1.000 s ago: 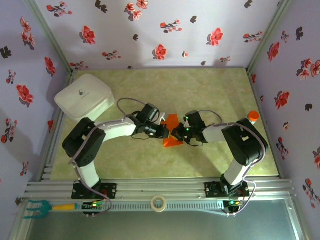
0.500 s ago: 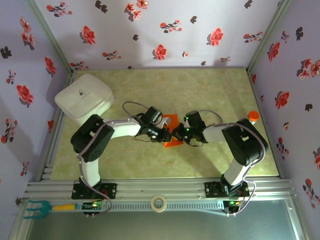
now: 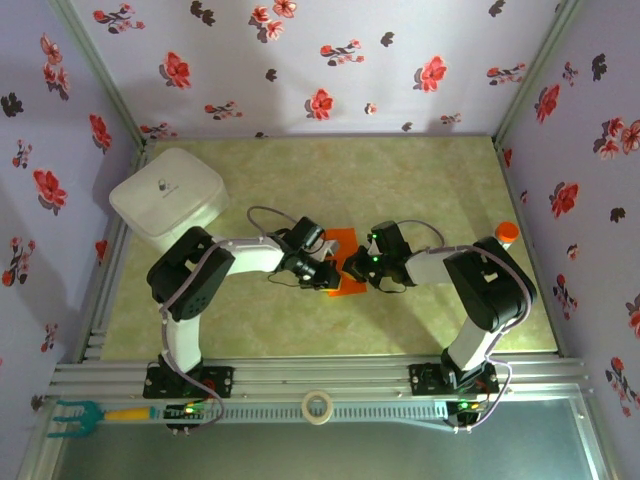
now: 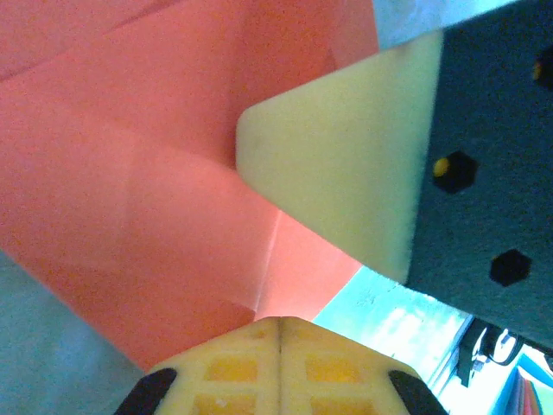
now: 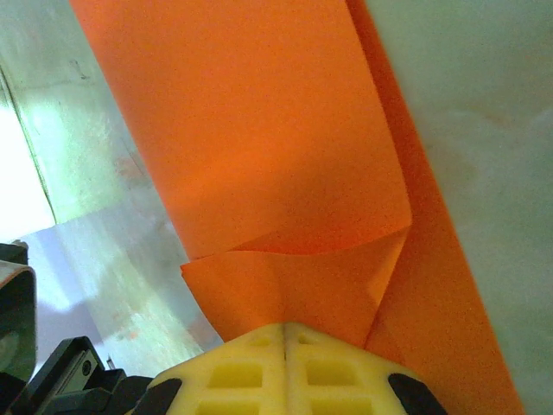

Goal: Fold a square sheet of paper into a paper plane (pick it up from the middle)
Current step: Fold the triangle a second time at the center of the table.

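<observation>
A glossy white rounded box [image 3: 165,203] sits well left of the square sheet of paper [image 3: 344,286]. The left claw [image 3: 326,272], tips pressed together, covers the sheet's left edge; whether it grips any paper is hidden. The sheet is thin matte orange with creased, layered flaps, and it lies on the counter [image 3: 400,180] between the claws. The right claw [image 3: 358,266], also pressed together, meets a curled flap at its right edge. An orange-capped bottle [image 3: 507,234] stands well right.

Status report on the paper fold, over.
Left gripper and right gripper shut, tips at the paper. Paper creased, flap curled up at right tips. Bottle far right, not in the way.
</observation>
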